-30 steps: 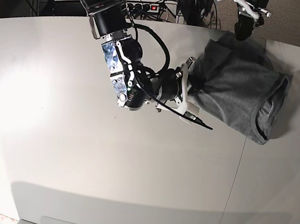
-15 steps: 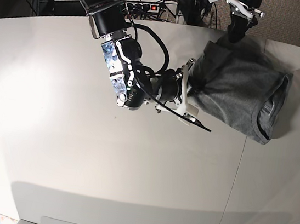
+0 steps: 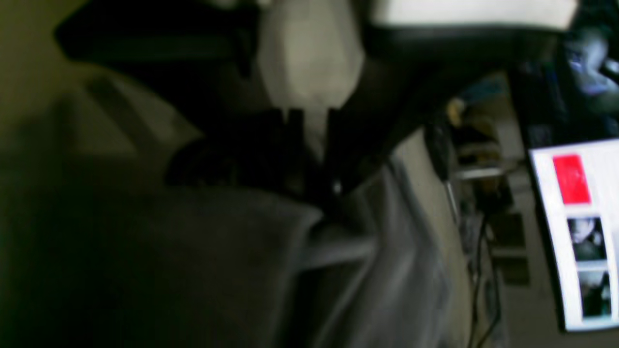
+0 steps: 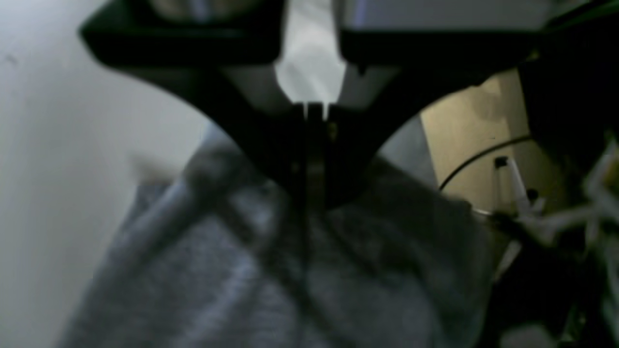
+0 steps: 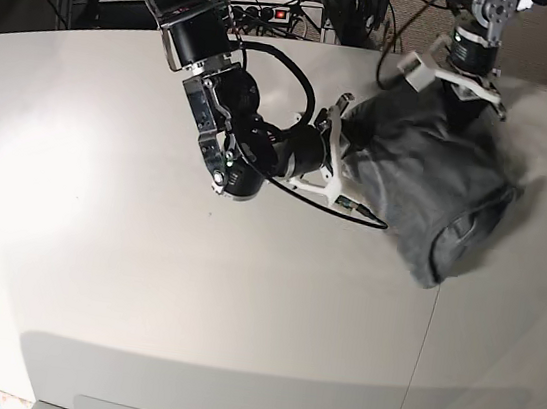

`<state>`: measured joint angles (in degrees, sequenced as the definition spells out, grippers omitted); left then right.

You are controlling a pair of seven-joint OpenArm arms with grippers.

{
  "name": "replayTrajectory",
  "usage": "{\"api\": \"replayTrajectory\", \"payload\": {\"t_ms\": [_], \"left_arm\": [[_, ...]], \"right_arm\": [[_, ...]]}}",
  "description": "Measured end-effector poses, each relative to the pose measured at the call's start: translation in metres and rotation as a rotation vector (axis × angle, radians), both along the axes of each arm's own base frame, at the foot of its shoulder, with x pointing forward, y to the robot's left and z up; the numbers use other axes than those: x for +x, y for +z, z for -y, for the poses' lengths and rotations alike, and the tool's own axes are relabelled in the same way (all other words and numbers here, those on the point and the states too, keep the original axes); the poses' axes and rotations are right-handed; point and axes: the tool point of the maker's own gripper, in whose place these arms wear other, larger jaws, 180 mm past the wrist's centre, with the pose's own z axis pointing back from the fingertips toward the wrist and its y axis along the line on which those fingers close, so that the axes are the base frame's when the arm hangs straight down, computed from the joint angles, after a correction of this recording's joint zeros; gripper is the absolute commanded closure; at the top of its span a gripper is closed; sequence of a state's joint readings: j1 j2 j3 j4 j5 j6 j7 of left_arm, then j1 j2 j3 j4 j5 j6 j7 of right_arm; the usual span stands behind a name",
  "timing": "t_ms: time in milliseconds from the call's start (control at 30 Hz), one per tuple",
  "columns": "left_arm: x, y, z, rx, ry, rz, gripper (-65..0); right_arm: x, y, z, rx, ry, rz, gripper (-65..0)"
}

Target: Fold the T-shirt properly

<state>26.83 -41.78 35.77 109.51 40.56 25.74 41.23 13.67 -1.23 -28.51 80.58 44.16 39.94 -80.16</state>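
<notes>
On a wide pale table (image 5: 191, 295), backed by a tangle of cables, a grey T-shirt (image 5: 427, 184) lies bunched toward the far right side. The right gripper (image 5: 346, 149), reaching in from the left of the base view, has its jaws closed tight on the shirt's left edge. The left gripper (image 5: 467, 94) is well above the table at the shirt's far edge; its wrist view is blurred, so whether its jaws grip the cloth cannot be told.
</notes>
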Motion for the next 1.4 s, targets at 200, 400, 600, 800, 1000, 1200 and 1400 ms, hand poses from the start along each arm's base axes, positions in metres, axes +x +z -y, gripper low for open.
{"api": "replayTrajectory", "payload": {"t_ms": [200, 400, 600, 800, 1000, 1200, 1400], "left_arm": [[0.026, 0.002, -0.037, 0.012, 0.045, 0.058, -8.4], [0.033, -0.009, -0.056, 0.047, 0.026, 0.062, -8.4], [0.038, 0.001, -0.056, 0.138, 0.023, 0.093, -2.9], [0.060, 0.047, -0.082, 0.272, 0.126, 0.237, 0.0], [0.057, 0.056, -0.065, 0.122, 0.164, 0.218, 0.0], [0.055, 0.071, -0.024, -0.215, 0.188, 0.156, 0.0], [0.052, 0.123, 0.026, -0.529, 0.129, 0.171, 0.0]], "right_arm": [[-0.004, 0.004, 0.006, 0.047, -0.004, -0.044, 0.0], [-0.012, 0.016, 0.002, 0.141, -0.005, -0.102, 0.0], [-0.002, 0.052, -0.002, 0.207, 0.004, 0.019, 0.0], [0.040, 0.055, 0.029, 0.141, -0.144, 0.142, 0.0], [0.082, 0.051, 0.069, 0.062, -0.321, 0.252, 0.0], [0.101, 0.038, 0.105, -0.084, -0.405, 0.323, 0.0], [0.110, 0.032, 0.132, -0.167, -0.429, 0.384, 0.0]]}}
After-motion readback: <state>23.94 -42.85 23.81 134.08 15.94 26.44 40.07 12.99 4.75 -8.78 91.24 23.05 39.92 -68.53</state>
